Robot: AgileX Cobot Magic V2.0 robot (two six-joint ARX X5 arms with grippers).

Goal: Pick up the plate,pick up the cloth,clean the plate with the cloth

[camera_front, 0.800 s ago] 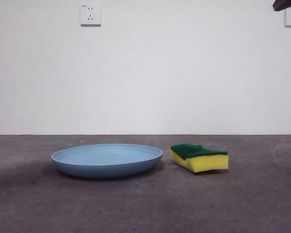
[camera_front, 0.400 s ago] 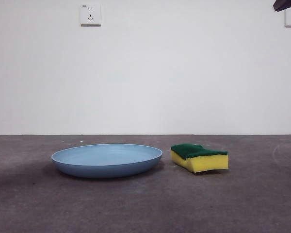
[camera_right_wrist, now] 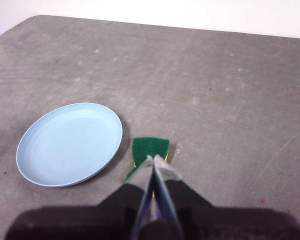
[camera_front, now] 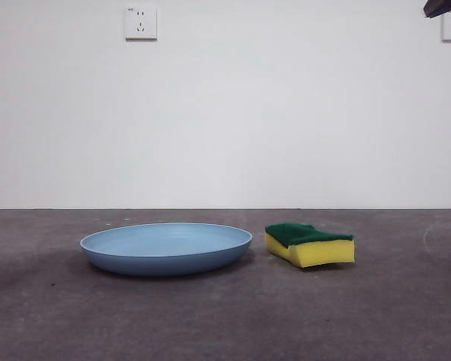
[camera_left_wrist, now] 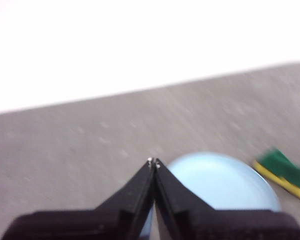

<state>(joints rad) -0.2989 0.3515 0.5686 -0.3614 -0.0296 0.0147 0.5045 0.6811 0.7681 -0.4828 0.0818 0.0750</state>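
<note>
Plate (camera_front: 165, 249) is lying flat on the grey bench (camera_front: 225, 323), cloth (camera_front: 310, 244) sitting just beside it, green side up, not touching. Left gripper (camera_left_wrist: 154, 162) is hovering high, fingers pressed together and holding nothing, plate just beyond the fingertips. Right gripper (camera_right_wrist: 152, 160) is hanging above the cloth, fingers likewise closed and empty. White wall (camera_front: 286, 113) is running behind.

Front view: low, table height, level toward the white wall; round light-blue plastic plate (camera_front: 166, 248) at 7 o'clock, yellow-and-green sponge (camera_front: 310, 244) at 5. Wrist views: high, angled down, farther off. All three share plate (camera_right_wrist: 70, 143) (camera_left_wrist: 225, 182) and sponge (camera_right_wrist: 149, 150) (camera_left_wrist: 285, 172).
</note>
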